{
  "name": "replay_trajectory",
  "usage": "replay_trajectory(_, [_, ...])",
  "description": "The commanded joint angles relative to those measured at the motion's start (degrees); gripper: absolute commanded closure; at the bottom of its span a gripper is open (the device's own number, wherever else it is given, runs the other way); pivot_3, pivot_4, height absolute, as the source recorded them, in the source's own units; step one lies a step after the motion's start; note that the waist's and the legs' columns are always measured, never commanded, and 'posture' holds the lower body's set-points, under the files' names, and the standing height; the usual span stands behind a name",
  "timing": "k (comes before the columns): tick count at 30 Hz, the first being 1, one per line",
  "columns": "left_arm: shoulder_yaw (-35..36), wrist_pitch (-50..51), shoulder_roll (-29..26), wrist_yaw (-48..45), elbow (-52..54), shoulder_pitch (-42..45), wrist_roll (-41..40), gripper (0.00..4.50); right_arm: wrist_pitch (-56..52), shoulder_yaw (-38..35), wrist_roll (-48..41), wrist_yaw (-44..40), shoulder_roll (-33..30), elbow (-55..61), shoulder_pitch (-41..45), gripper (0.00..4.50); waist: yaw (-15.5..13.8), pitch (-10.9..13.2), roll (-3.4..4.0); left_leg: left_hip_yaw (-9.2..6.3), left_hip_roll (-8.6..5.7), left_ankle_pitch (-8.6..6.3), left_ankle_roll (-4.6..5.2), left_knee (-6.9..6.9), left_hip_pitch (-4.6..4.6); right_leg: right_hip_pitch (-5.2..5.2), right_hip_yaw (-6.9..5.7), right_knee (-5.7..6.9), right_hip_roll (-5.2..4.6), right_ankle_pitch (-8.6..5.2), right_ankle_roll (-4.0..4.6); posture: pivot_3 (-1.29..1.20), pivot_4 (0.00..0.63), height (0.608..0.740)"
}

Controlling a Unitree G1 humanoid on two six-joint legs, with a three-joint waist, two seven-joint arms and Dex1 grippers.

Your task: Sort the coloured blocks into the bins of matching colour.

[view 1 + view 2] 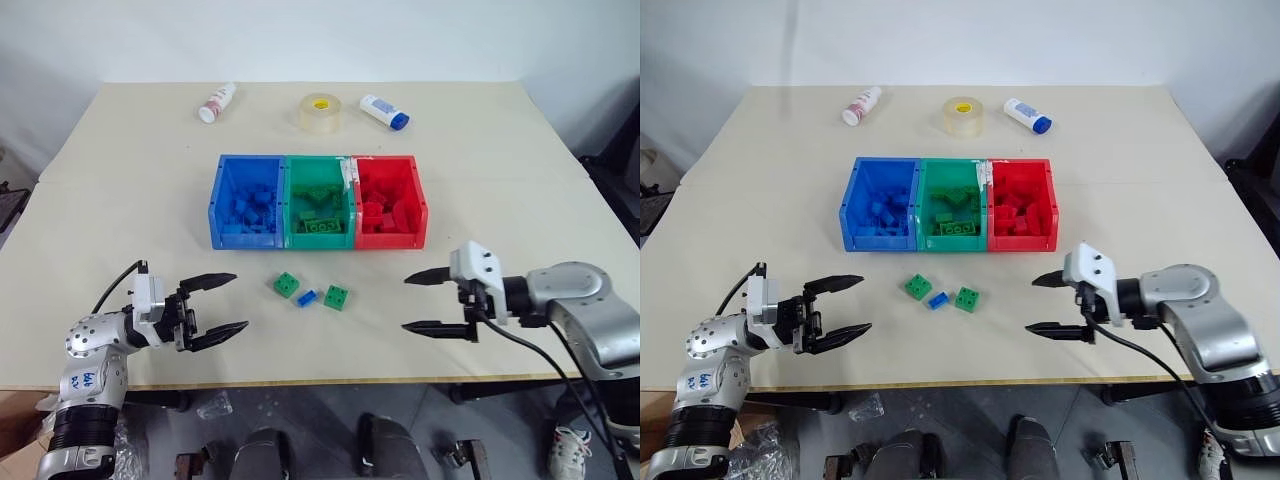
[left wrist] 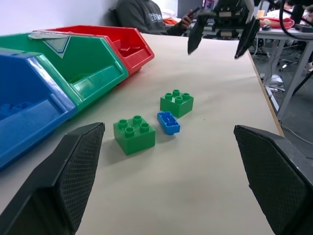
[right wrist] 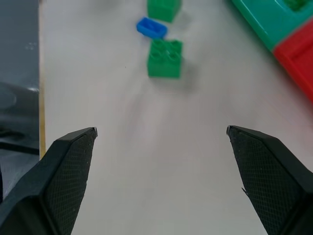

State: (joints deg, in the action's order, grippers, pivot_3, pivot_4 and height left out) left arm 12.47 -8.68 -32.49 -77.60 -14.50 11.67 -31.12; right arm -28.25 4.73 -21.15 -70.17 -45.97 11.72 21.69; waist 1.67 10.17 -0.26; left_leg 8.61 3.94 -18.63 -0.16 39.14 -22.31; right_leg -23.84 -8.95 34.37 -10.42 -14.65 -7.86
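Three loose blocks lie on the table in front of the bins: a green block, a small blue block and a second green block. The joined bins stand behind them: blue bin, green bin, red bin, each holding blocks of its own colour. My left gripper is open to the left of the loose blocks, empty. My right gripper is open to their right, empty, pointing toward them. In the right wrist view the nearer green block lies ahead of the fingers.
At the table's far side lie a white bottle with a red label, a tape roll and a white bottle with a blue cap. The front table edge runs just below both grippers. A person sits in the background.
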Motion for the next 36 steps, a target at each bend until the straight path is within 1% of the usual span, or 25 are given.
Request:
replay_trajectory(1, [0.43, -0.02, -0.39, -0.15, 0.55, 0.18, -0.39, 0.0, 1.16, 4.99, 2.84, 2.4, 3.93, -0.45, 3.28, 0.05, 0.1, 0.0, 0.0, 0.0, 0.0, 0.0, 0.0, 0.0, 0.0, 0.0, 0.0, 0.01, 0.0, 0.0, 0.0, 0.0, 0.15, 0.74])
replay_trajectory(4, [-0.06, 0.06, -0.05, -0.49, 1.19, -0.1, -0.56, 0.0, 3.64, 9.48, 6.69, 4.73, 8.65, -4.82, 6.48, 0.05, 0.05, 0.0, 0.0, 0.0, 0.0, 0.0, 0.0, 0.0, 0.0, 0.0, -0.01, 0.02, 0.0, 0.0, 0.0, 0.0, 0.15, 0.74])
replay_trajectory(7, [-0.27, 0.12, 0.1, -0.72, 1.42, -0.13, -0.67, 0.0, 5.98, 12.4, 9.87, 6.84, 13.18, -10.43, 10.16, 0.05, 0.1, 0.0, 0.0, 0.02, -0.01, 0.0, 0.0, 0.01, -0.01, 0.0, -0.01, 0.03, 0.0, 0.0, 0.0, 0.0, 0.15, 0.74])
replay_trajectory(11, [-0.09, 0.07, 0.04, -0.95, 1.42, -0.14, -0.81, 0.0, 7.1, 14.53, 11.98, 7.36, 16.7, -14.76, 12.82, 0.05, 0.0, 0.0, 0.0, 0.01, -0.01, 0.0, 0.0, 0.01, -0.02, -0.01, -0.02, 0.05, 0.01, 0.0, 0.0, 0.0, 0.15, 0.74])
replay_trajectory(14, [0.22, -0.12, -0.14, -1.04, 1.07, 0.03, -0.73, 0.0, 6.98, 14.75, 11.95, 7.11, 18.18, -15.5, 13.73, 0.67, 0.03, 0.0, 0.0, 0.01, -0.01, 0.0, 0.0, 0.01, -0.02, 0.0, -0.02, 0.04, 0.01, 0.0, 0.0, 0.0, 0.15, 0.74])
replay_trajectory(21, [0.35, -0.41, -0.04, -0.83, 0.72, 0.24, -0.51, 0.0, 6.28, 13.52, 10.78, 5.57, 17.61, -13.32, 13.88, 3.03, 0.1, 0.0, 0.0, 0.02, -0.01, 0.0, 0.0, 0.01, -0.01, 0.0, -0.01, 0.05, 0.01, 0.0, 0.0, 0.0, 0.15, 0.74])
replay_trajectory(23, [0.34, -0.45, 0.03, -0.72, 0.77, 0.19, -0.49, 0.0, 6.19, 12.59, 10.15, 5.71, 17.73, -12.6, 14.29, 3.04, 0.09, 0.0, 0.0, 0.01, -0.01, 0.0, 0.0, 0.01, -0.01, -0.01, -0.01, 0.05, 0.01, 0.0, 0.0, 0.0, 0.15, 0.74])
replay_trajectory(25, [0.34, -0.51, 0.06, -0.63, 0.62, 0.3, -0.44, 0.0, 6.33, 10.56, 8.98, 7.18, 19.21, -13.02, 16.92, 3.04, 0.11, 0.0, 0.0, 0.02, -0.01, 0.0, 0.0, 0.01, -0.02, -0.01, -0.01, 0.05, 0.01, 0.0, 0.0, 0.0, 0.15, 0.74])
replay_trajectory(28, [0.31, -0.6, 0.09, -0.6, 0.23, 0.58, -0.35, 0.0, 7.88, 8.1, 9.18, 10.81, 21.98, -17.13, 21.99, 3.04, 0.61, 0.0, 0.01, 0.05, 0.0, 0.01, -0.01, 0.01, -0.01, -0.03, 0.01, 0.08, 0.02, 0.0, 0.0, 0.0, 0.15, 0.74])
replay_trajectory(33, [-0.05, -0.88, 0.36, -0.62, -0.32, 1.28, -0.01, 0.0, 17.28, 4.78, 11.87, 16.83, 27.48, -33.91, 33.87, 3.04, 1.39, 0.0, 0.01, 0.04, 0.02, 0.03, -0.04, -0.01, 0.0, -0.05, 0.0, 0.14, 0.04, -0.02, 0.03, 0.0, 0.15, 0.74])
replay_trajectory(36, [-0.38, -1.01, 0.67, -0.47, -0.66, 1.96, 0.24, 0.0, 22.25, 4.97, 13.73, 17.5, 28.65, -41.73, 37.44, 1.97, 1.42, 0.0, 0.01, 0.04, 0.01, 0.02, -0.03, -0.03, -0.02, -0.05, -0.01, 0.12, 0.04, -0.02, 0.02, 0.0, 0.15, 0.74])
